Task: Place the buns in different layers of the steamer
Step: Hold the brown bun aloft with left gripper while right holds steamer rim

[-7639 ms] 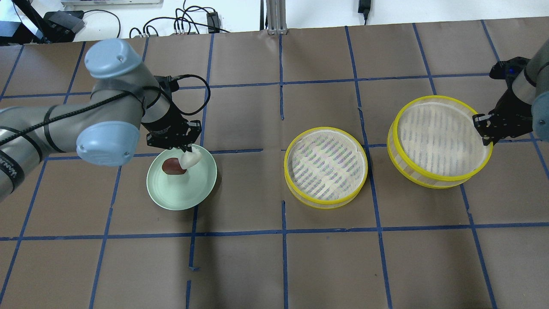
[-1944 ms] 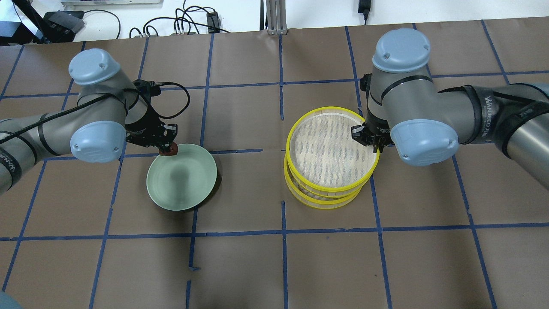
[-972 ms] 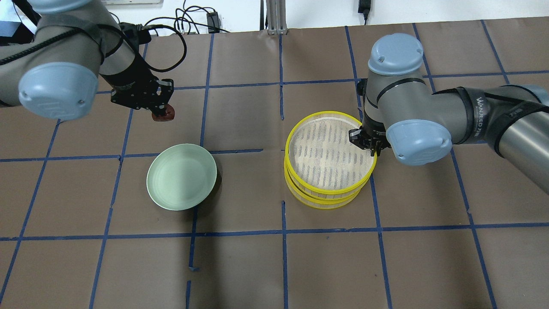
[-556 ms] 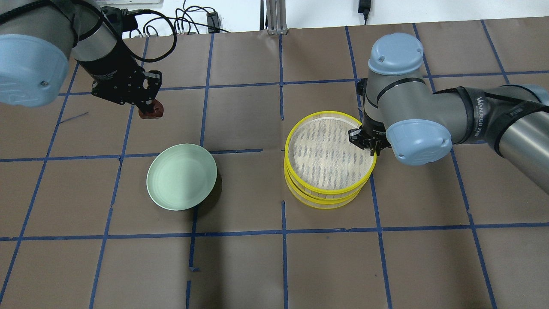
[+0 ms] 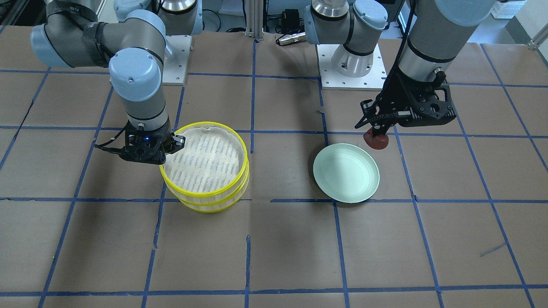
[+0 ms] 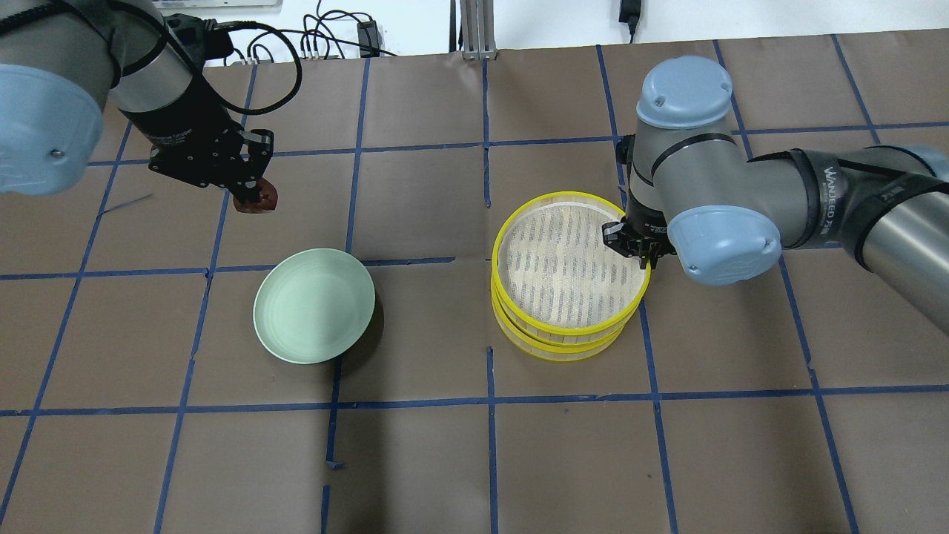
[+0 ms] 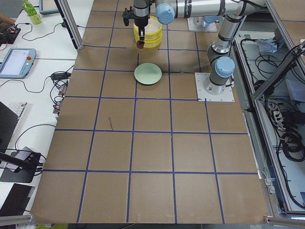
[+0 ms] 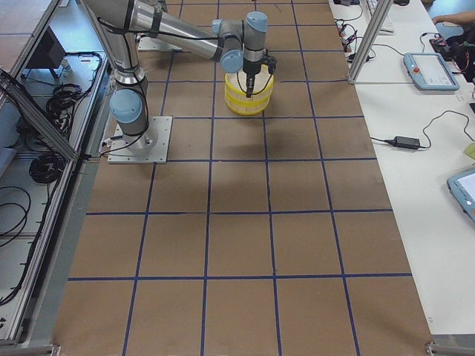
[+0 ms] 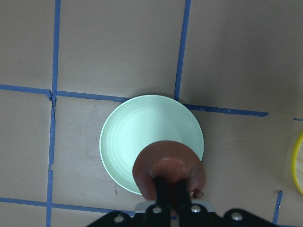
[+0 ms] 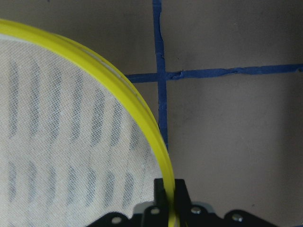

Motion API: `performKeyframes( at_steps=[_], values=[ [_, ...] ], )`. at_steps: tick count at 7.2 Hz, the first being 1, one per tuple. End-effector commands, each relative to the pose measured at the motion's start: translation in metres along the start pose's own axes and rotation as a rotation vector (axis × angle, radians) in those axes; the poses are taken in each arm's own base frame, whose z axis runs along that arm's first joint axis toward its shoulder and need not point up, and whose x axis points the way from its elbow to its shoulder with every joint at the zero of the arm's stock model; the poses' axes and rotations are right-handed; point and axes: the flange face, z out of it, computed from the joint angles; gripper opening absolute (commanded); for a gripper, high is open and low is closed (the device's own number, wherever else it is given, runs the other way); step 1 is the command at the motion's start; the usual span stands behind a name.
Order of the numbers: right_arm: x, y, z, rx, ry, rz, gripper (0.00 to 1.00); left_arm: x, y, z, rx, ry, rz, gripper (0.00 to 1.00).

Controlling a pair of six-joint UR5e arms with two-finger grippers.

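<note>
Since the earliest picture the upper steamer layer (image 6: 563,267) has come from near the bench's right edge onto the lower steamer layer (image 6: 552,348). The reddish-brown bun (image 6: 257,202) has left the pale green plate (image 6: 313,305). The left gripper (image 6: 250,196) is clamped narrowly on that bun, holding it in the air over the bench's left half, clear of the plate. The right gripper (image 10: 170,189) pinches the upper layer's yellow rim, jaws almost together. The stack stands just right of the bench's middle.

table (image 6: 474,460): brown, blue tape grid | plate (image 6: 314,305): flat on it | lower steamer layer (image 6: 556,348): on it, seemingly level
</note>
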Motion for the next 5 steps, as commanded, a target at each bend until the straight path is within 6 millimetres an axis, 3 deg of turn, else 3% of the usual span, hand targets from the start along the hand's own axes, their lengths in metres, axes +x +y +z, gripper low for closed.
performKeyframes(
  at_steps=[1,5],
  values=[
    [0.0004,-0.0020,-0.0031,0.004,-0.018,0.003,0.05,0.0001,0.0017,0.0032,-0.009,0.000,0.007,0.03],
    [0.0001,0.0019,0.0045,-0.012,-0.015,-0.014,0.06,-0.0031,0.0010,0.0034,-0.010,-0.001,0.003,0.03]
  ],
)
